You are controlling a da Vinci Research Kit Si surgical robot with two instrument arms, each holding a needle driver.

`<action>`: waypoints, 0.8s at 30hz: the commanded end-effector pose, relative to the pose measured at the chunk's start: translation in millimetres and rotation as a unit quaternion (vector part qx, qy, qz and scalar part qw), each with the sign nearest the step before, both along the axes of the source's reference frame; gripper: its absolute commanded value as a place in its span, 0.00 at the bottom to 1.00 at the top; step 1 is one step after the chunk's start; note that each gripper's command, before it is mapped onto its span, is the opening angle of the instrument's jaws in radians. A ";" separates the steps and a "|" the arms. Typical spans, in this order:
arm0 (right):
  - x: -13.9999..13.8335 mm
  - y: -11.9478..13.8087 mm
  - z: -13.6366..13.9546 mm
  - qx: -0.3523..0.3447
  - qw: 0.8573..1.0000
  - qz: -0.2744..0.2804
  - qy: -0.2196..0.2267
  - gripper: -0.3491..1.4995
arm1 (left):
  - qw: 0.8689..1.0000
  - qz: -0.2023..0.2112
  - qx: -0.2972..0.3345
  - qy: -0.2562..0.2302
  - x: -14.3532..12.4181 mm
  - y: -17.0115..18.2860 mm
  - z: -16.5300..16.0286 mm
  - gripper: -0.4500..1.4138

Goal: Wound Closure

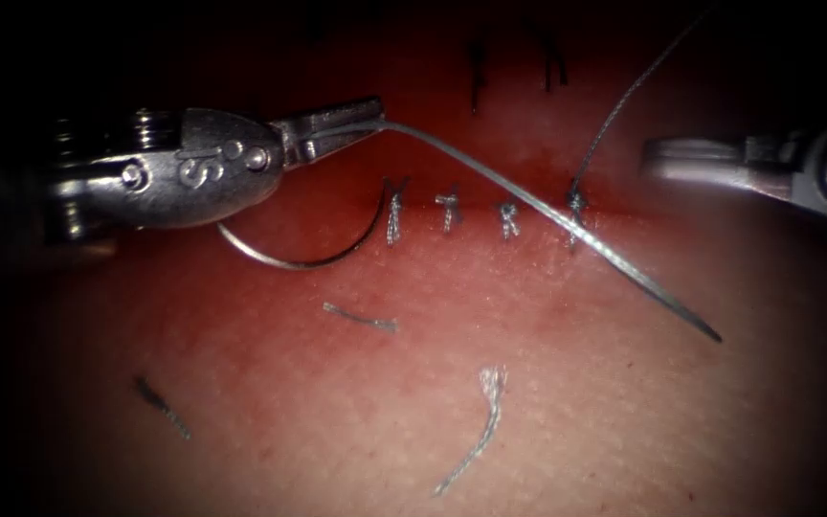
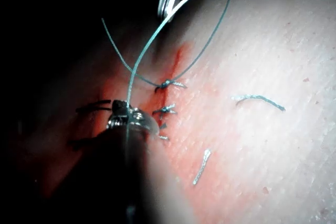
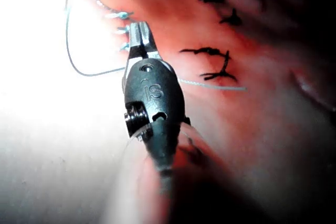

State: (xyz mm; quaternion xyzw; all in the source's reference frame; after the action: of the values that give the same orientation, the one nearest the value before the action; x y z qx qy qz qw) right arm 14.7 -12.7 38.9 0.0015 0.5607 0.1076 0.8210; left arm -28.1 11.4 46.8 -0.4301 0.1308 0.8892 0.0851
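red tissue [image 1: 547, 402], left tool [image 1: 337, 129] jaws clamping thread [image 1: 490, 177], needle [image 1: 299, 257] below, right tool [image 1: 667, 158] closed, empty

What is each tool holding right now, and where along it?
The left tool is shut on the thread, well back from its free end. The needle lies loose on the tissue beneath that tool. The right tool holds nothing.

The left claw [image 1: 361, 120] is showing the engraved letters "IS" on the rounded metal housing just behind its jaws, the letters lying sideways in the endoscope view. The right claw [image 3: 140, 38] is carrying the same "IS" mark on its dark housing, just behind its jaws, below a small round pin.
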 end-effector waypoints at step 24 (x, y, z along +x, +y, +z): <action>7.3 2.5 -1.3 0.028 0.974 0.219 0.058 0.00 | 0.996 -0.074 -0.020 0.041 -8.3 -0.9 6.1 0.00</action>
State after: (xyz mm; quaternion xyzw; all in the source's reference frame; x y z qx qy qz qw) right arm 21.0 -10.7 37.3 -0.0972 0.5837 0.3061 0.7458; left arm -36.0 9.8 52.4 -0.3819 0.1834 0.8954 0.1367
